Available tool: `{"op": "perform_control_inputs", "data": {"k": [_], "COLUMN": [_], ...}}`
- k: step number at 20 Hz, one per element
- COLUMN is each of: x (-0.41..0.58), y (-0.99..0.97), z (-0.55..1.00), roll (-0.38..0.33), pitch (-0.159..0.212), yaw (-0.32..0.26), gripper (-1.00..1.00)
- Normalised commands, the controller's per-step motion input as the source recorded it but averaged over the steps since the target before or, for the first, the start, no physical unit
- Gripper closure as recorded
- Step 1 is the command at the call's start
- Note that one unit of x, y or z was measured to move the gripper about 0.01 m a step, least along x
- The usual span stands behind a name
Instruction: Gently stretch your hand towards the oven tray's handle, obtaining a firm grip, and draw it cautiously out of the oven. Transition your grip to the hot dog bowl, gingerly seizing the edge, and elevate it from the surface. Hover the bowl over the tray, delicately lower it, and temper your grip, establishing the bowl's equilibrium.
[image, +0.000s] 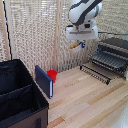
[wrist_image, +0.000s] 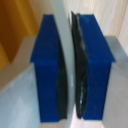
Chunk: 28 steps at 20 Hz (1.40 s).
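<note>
The exterior view, from its left edge across. A big black fabric bin (image: 20, 95) fills the near corner of the wooden table (image: 85, 102) on the exterior view's left, its top open. Just beside it a dark blue book-like slab (image: 43, 81) stands on edge, and a red cup (image: 52, 75) sits next to that, close to the table's back edge by the woven screen (image: 35, 35).

The gripper (image: 79, 45) hangs high over the middle of the table, well apart from everything on it — on the move, I judge, not a waiting pose. In the wrist view the blue pads (wrist_image: 50, 70) are pressed nearly together, a pale strip and a dark seam between them; the hot dog bowl shows yellowish at the fingers in the exterior view. So: closed or almost so, and it has hold of the bowl.

At the table's far corner on the exterior view's right stands the oven (image: 116, 50), door (image: 97, 71) dropped flat toward the table's middle, which leaves the mouth free. The oven tray (image: 109, 61) lies in that mouth — bars visible, apparently drawn partly forward.

The hot dog bowl is visible in both views, at the gripper's fingers.
</note>
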Motion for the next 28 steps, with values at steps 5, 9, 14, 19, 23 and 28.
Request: {"op": "perform_control_inputs", "data": {"k": [5,9,14,19,23,28], "x": [0.000,-0.005,-0.041,-0.011,-0.077,-0.016], "y": [-0.71,-0.78,-0.84,-0.91,-0.92,-0.96], "z": [0.34,0.17,0.02,-0.07,-0.18,-0.31], "roll": [0.009,0.005,0.004,0.023,0.036,0.086], "pitch": [-0.026,-0.043,-0.049,-0.086,-0.046,0.000], "yaw": [-0.169,-0.146,-0.127,-0.086,-0.078,-0.011], "gripper": [1.00,1.00,1.00,1.00,1.00,1.00]}}
